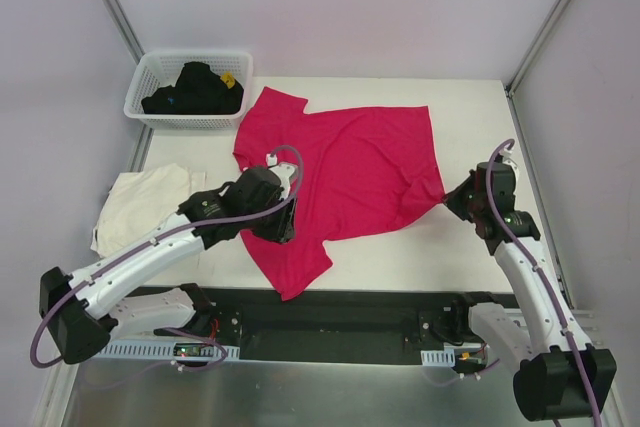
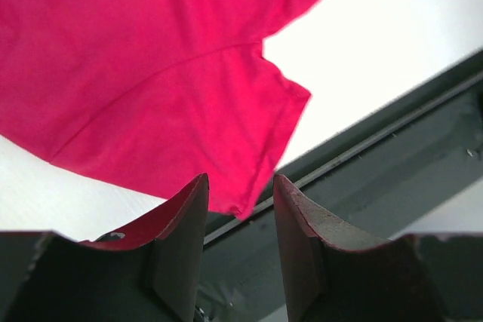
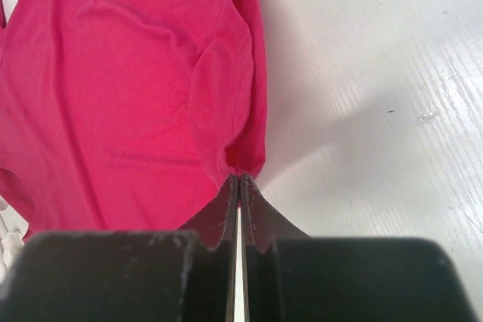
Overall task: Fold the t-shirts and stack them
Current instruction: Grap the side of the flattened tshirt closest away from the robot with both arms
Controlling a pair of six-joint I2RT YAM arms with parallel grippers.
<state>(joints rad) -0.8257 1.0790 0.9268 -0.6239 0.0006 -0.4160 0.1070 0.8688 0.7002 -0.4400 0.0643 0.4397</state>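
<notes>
White table (image 1: 480, 117), magenta t-shirt (image 1: 360, 167), pale walls (image 1: 350, 7)

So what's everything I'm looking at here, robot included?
magenta t-shirt: one, magenta-red, spread over the middle of the table, its right corner pulled out sideways
cream t-shirt: one, cream-white, rumpled at the table's left edge
basket: one, white lattice plastic, far left corner
dark clothing: a heap, count unclear, black with a small yellow spot, inside the basket
table: one, white, under it all
left arm: one, white and black, reaching over the magenta t-shirt's near sleeve
left gripper: one, dark, open, above that sleeve's edge
right arm: one, white and black, at the table's right side
right gripper: one, dark, shut on the magenta t-shirt's right corner
</notes>
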